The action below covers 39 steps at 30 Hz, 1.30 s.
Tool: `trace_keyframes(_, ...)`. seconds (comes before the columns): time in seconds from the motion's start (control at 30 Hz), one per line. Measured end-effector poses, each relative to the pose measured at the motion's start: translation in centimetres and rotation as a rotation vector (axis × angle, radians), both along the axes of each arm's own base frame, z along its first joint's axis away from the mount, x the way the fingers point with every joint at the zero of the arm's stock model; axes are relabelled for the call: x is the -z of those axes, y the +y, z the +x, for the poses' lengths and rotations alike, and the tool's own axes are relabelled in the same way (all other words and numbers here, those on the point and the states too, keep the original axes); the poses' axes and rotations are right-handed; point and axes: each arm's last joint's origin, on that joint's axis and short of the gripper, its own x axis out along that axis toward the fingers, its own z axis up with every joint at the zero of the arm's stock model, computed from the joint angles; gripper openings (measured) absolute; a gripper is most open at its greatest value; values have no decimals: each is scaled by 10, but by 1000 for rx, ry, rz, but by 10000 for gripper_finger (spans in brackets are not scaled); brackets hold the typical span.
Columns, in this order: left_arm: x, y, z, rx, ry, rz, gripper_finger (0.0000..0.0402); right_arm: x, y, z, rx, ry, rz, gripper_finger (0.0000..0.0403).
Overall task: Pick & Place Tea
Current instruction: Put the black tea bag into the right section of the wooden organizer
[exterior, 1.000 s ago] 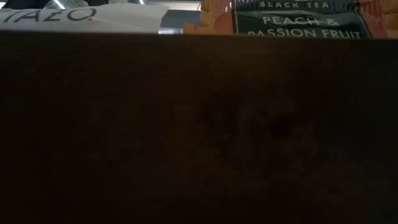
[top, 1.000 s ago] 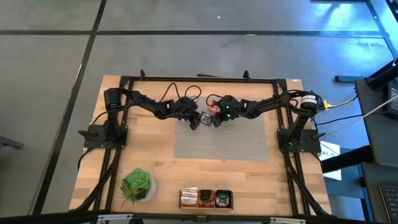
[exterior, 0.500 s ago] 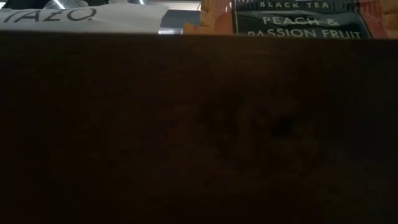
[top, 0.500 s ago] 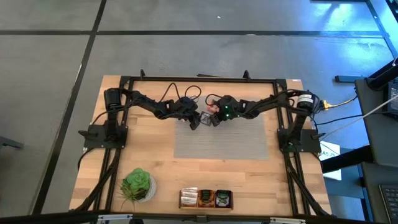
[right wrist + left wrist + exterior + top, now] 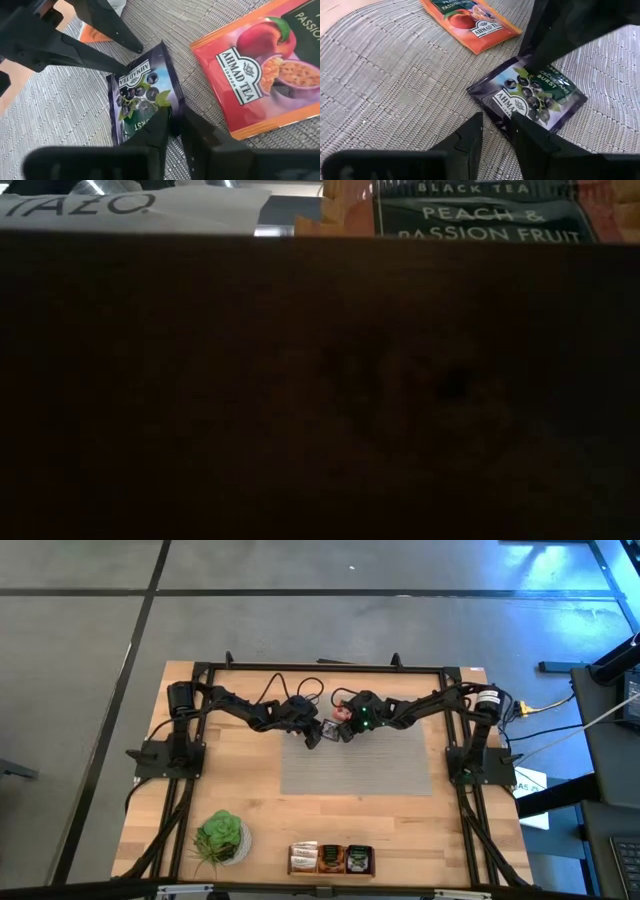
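Found at the near edge of the table (image 5: 262,812) a plant (image 5: 220,837) and a holder (image 5: 291,860) already carrying rows of sachets, so judged part of the tea put away. Saw nothing on the near and middle stretch of the mat (image 5: 355,775). Farther back, at the mat's far edge, met both grippers nose to nose over one dark sachet (image 5: 527,95), lying flat on the weave and not yet lifted. Caught the left gripper (image 5: 497,117) low at one edge of it, fingers a narrow gap apart, gripping nothing. Caught the right gripper (image 5: 176,117) at the opposite edge, fingers drawn close with the sachet's rim at the gap; could not tell whether clamped on it or only straddling it. Spotted just beyond the dark one an orange sachet (image 5: 255,70), flat on the mat, untouched. Judged the job mid-way: this pick barely begun, then a carry to the holder, then the orange one left to fetch.
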Motion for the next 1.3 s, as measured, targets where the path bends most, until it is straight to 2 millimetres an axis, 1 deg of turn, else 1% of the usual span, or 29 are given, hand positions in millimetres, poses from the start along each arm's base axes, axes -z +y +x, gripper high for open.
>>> trace_keyframes(0.13,0,0,0,12,3,13,98,0,0,0,-18,-2,-17,12)
trace_keyframes(0.2,-2,0,0,17,3,11,97,0,0,0,-32,-1,-35,7)
trace_keyframes(0.33,-10,-2,-3,56,1,-8,98,-7,1,-1,-56,-10,-54,6)
trace_keyframes(0.4,-16,-3,-3,68,-15,-11,100,-15,3,-3,-70,-11,-69,5)
trace_keyframes(0.5,-33,-4,-5,75,-52,10,98,-33,3,-4,-85,-57,-109,4)
trace_keyframes(0.6,-42,-5,-7,81,-55,13,97,-47,4,-7,-113,-76,-155,3)
trace_keyframes(0.73,-60,-13,-8,104,-99,28,96,-71,14,-13,-171,-102,-209,3)
trace_keyframes(0.8,-67,-19,-7,122,-118,34,95,-81,21,-17,-203,-102,-225,2)
trace_keyframes(0.9,-84,-30,-8,153,-170,49,95,-98,33,-23,-250,-115,-246,2)
trace_keyframes(1.0,-96,-43,-8,219,-210,35,97,-113,48,-29,-285,-138,-256,2)
trace_keyframes(1.13,-108,-68,-8,363,-261,-11,98,-134,71,-39,-329,-165,-307,2)
trace_keyframes(1.3,-115,-103,-8,499,-284,-43,95,-155,100,-55,-378,-196,-367,2)
